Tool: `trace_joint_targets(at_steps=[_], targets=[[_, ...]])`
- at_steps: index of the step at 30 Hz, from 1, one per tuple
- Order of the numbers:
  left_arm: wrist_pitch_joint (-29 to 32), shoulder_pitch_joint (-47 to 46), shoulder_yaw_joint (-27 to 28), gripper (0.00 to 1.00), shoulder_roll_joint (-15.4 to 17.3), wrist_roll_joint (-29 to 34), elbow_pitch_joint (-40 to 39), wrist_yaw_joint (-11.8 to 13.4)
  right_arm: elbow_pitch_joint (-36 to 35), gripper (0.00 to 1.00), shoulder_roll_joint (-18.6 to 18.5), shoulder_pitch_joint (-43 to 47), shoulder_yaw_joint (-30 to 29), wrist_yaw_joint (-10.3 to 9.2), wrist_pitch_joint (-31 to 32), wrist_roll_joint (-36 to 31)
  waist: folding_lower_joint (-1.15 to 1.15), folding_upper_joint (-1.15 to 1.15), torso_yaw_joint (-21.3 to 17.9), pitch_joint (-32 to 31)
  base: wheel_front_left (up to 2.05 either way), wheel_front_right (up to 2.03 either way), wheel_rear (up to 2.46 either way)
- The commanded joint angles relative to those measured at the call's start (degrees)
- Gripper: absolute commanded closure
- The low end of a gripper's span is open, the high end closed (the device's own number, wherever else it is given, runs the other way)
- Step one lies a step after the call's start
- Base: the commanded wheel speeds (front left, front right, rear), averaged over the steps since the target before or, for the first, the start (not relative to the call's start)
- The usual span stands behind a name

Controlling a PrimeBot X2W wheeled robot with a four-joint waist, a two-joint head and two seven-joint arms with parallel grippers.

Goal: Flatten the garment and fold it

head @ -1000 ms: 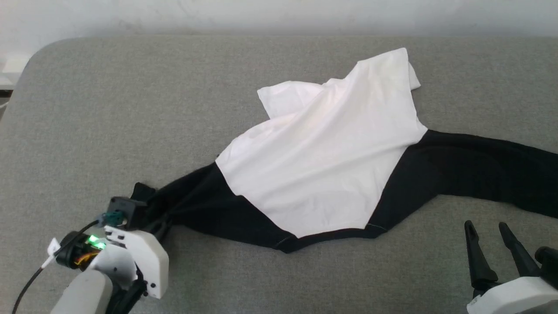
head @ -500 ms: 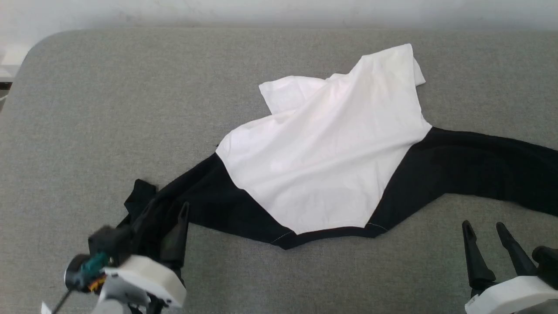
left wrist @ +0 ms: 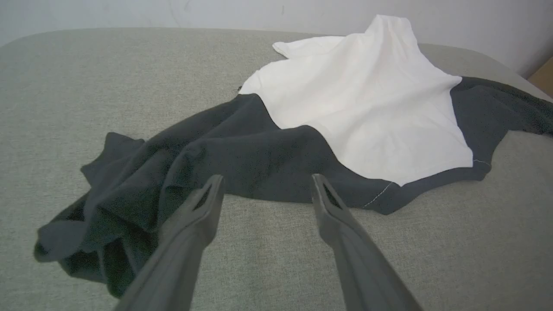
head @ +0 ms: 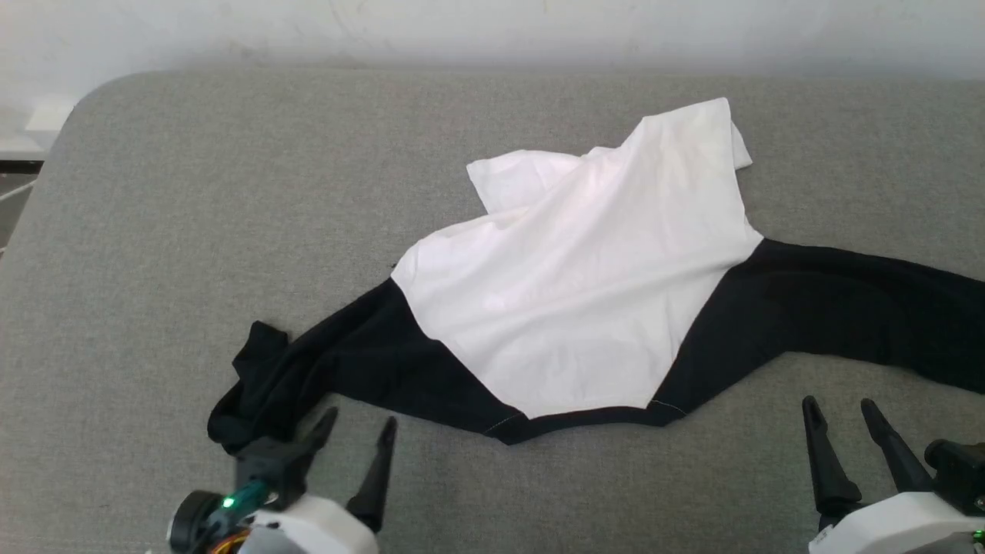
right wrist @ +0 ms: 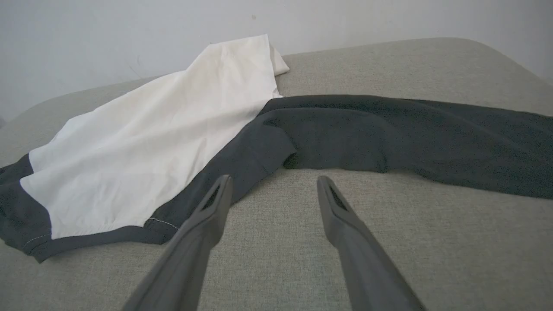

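Observation:
The garment [head: 585, 285] lies crumpled on the grey table [head: 192, 192]: a white body with two black sleeves. One sleeve [head: 323, 369] runs to the lower left and ends in a bunched heap; the other sleeve [head: 862, 308] stretches off to the right. My left gripper [head: 360, 422] stands open at the bottom left, just in front of the bunched sleeve end, with nothing between its fingers. The left wrist view shows that sleeve heap [left wrist: 129, 190] just beyond my open fingers [left wrist: 203, 207]. My right gripper [head: 837, 406] is open at the bottom right, short of the right sleeve [right wrist: 389, 134].
The table's rounded far left corner [head: 85, 100] meets a pale wall [head: 492, 31] behind. Bare grey cloth surface [head: 577, 492] lies between my two grippers along the near edge.
My left gripper has let go of the black sleeve end, opened and drawn back toward the near edge. The sleeve end now lies bunched on the table. The camera shifted slightly.

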Motion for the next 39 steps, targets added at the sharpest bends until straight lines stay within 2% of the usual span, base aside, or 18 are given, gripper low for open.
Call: trace_joint_targets(at_steps=[1, 8, 12, 16, 26, 35, 39], targets=[[1.0, -1.7, -0.7, 0.00, 0.1, 0.6, 0.0, -0.4, 0.3, 0.00, 0.1, -0.5, 0.0, -0.04, -0.5, 0.5, 0.01, 0.00, -0.1, 0.2, 0.00, 0.00, 0.00], [8.5, -8.7, -6.3, 0.00, 0.6, 3.6, 1.8, -3.4, 1.4, 0.00, 0.1, -0.5, 0.3, -0.04, -0.7, 0.5, 0.01, 0.00, 0.1, 0.4, 0.00, 0.00, 0.00], [14.1, -11.7, -10.3, 0.00, -1.2, 3.8, 4.4, -5.2, 1.7, 0.00, 0.1, -0.7, 0.6, -0.04, -0.7, 0.4, 0.01, 0.00, 0.3, 0.4, 0.00, 0.00, 0.00], [16.3, -13.9, -12.6, 0.00, -3.3, 4.3, 7.9, -5.6, 1.7, 0.00, 0.1, -0.9, 1.0, -0.04, -0.6, 0.3, 0.01, 0.00, 0.1, 0.7, 0.00, 0.00, 0.00], [15.2, -17.2, -13.0, 0.00, -4.8, 5.7, 17.3, -3.8, 1.1, 0.00, 0.1, -0.5, 1.3, -0.04, 0.3, -0.5, 0.01, 0.00, -1.0, 1.1, 0.00, 0.00, 0.00], [13.5, -19.3, -12.7, 0.00, -4.8, 5.7, 19.7, -3.3, -0.2, 0.00, 0.1, 0.2, 1.2, -0.04, 1.3, -0.8, 0.01, 0.00, -0.9, 1.7, 0.00, 0.00, 0.00], [13.9, -20.2, -13.4, 0.00, -4.9, 5.8, 20.8, -3.9, -0.4, 0.00, 0.1, 0.1, 1.4, -0.04, 1.6, -0.8, 0.01, 0.00, -0.8, 2.1, 0.00, 0.00, 0.00]])
